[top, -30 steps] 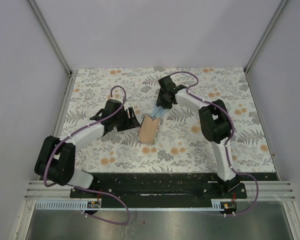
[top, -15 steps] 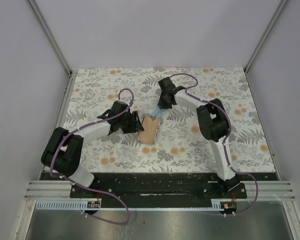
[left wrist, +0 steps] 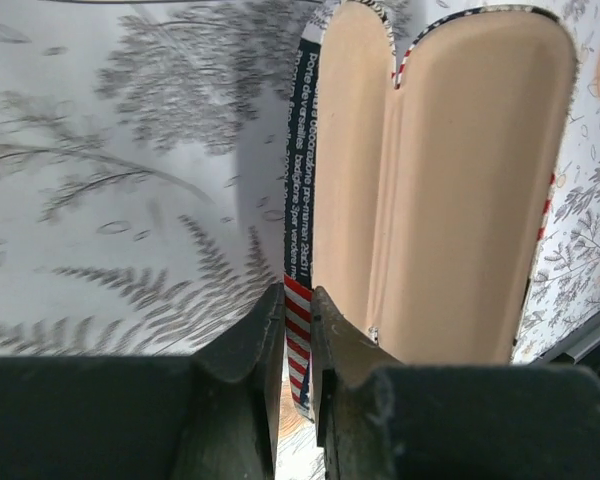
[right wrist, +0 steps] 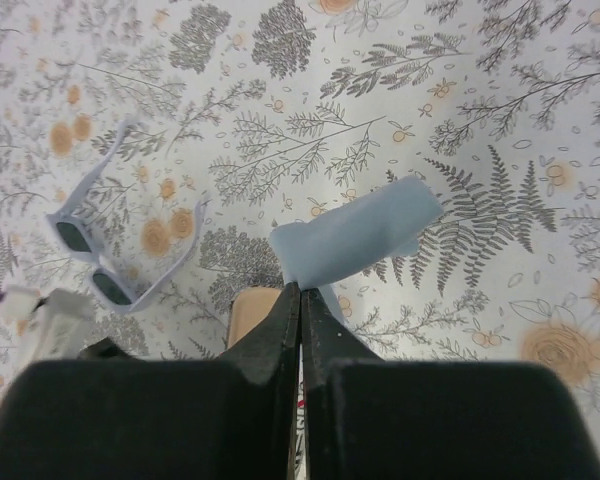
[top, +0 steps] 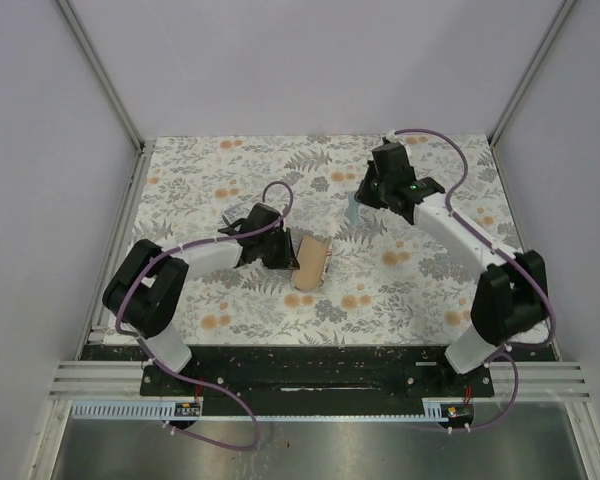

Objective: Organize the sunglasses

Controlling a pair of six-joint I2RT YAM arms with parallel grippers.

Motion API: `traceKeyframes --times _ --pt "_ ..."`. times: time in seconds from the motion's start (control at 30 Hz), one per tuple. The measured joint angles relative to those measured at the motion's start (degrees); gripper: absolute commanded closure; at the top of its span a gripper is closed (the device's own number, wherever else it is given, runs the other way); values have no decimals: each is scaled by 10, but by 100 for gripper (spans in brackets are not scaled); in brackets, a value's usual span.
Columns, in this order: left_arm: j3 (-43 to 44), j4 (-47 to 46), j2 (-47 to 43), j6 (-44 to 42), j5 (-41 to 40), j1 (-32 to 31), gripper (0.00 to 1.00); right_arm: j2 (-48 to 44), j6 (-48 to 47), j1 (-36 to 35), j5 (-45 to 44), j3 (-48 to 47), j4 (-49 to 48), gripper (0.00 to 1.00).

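The sunglasses [right wrist: 108,262], dark lenses in a thin pale frame, lie open on the floral table left of the case; from above they show as a pale shape [top: 234,217] beside the left arm. The oval stars-and-stripes case [left wrist: 460,190] lies open, its tan inside empty. My left gripper [left wrist: 298,318] is shut on the case's striped side wall [top: 312,262]. My right gripper [right wrist: 300,290] is shut on a corner of the light blue cloth [right wrist: 358,232], holding it above the table to the right of and behind the case [top: 353,213].
The floral table [top: 420,290] is walled by pale panels at the back and both sides, with metal rails at the corners. The left arm's white link and purple cable [top: 276,192] lie close beside the sunglasses.
The right gripper shut on the cloth, lifting it away from the case to the right. The left gripper slid right and closed on the case's wall; the case shifted slightly right.
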State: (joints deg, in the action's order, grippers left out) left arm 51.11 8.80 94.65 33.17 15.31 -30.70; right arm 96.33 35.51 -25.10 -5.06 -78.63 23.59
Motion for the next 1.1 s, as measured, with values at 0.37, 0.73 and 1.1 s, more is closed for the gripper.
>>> traceKeyframes --times 0.37,0.73,1.1 --pt "112 -23 103 63 -38 -110 82 -176 -49 8 -5 53 56 100" --pt "125 -70 120 117 -54 -148 28 -213 -52 9 25 102 93 100" --pt "-71 -28 -194 89 -62 -1 28 -75 -51 -58 168 63 84 100"
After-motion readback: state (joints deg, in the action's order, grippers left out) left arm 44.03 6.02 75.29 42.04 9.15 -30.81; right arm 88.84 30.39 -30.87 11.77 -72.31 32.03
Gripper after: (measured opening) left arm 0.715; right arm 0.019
